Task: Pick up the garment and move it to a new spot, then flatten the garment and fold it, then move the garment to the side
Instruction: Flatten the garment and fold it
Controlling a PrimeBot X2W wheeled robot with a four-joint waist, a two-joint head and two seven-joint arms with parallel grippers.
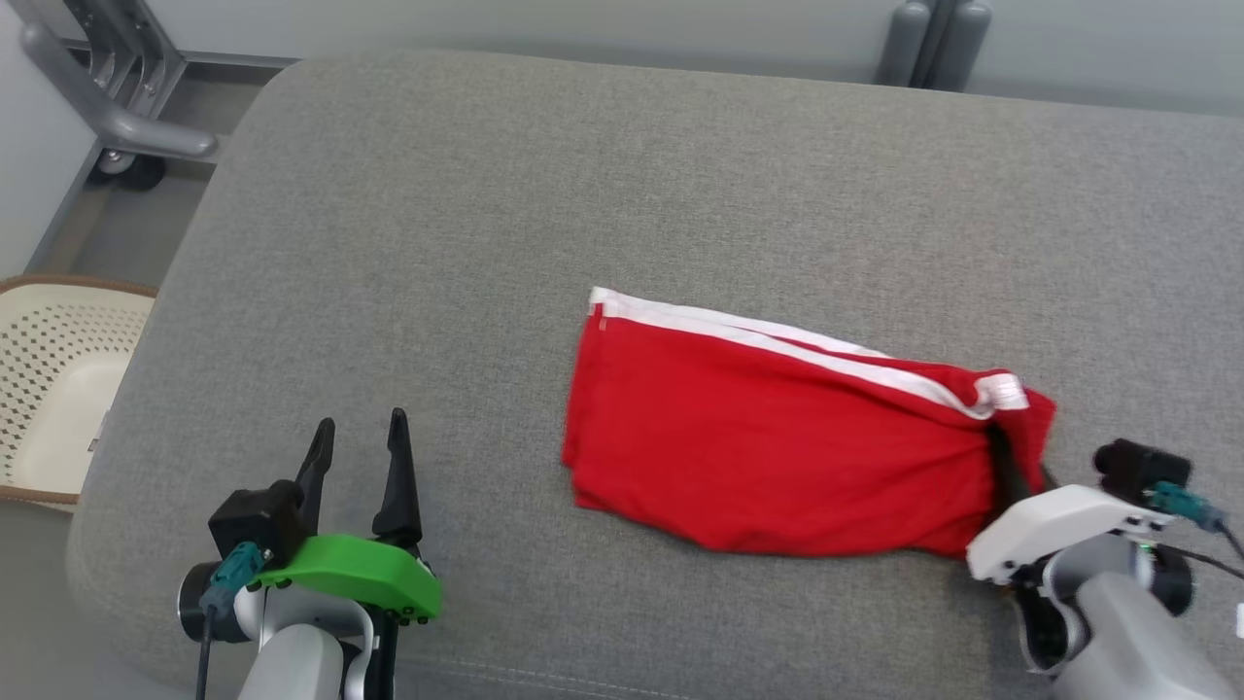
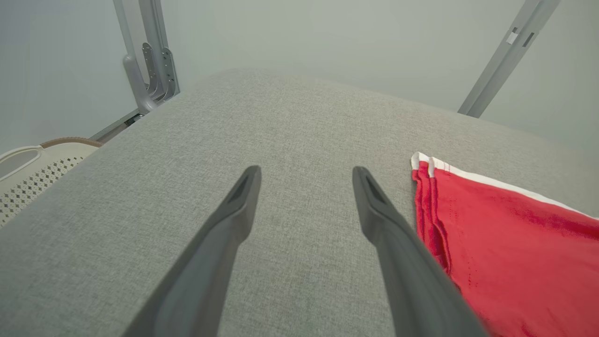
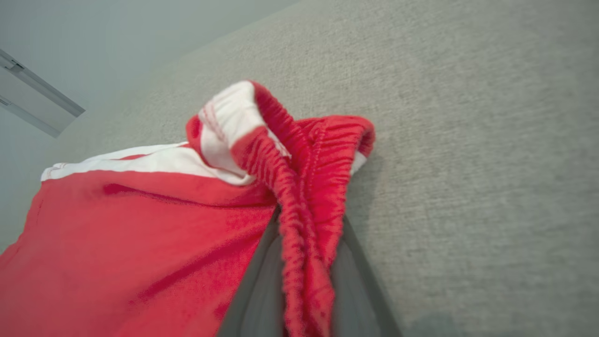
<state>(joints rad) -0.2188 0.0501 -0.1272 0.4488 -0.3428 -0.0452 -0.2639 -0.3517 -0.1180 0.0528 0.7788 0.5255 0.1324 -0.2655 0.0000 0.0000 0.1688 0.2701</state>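
One broad grey cushion (image 1: 622,175) is the work surface, and its woven cover looks likely to drag on cloth. A metal frame (image 1: 107,97) stands behind it and a basket (image 1: 58,389) sits off its left edge. The shorts (image 1: 777,447) lie folded right of centre: light, limp, and sure to sag open if lifted by one point. Their elastic waistband (image 3: 304,154) is the firmest hold, and the right gripper (image 1: 1003,455) is clamped on it. Well apart, the left gripper (image 1: 362,420) hangs spread wide and empty.
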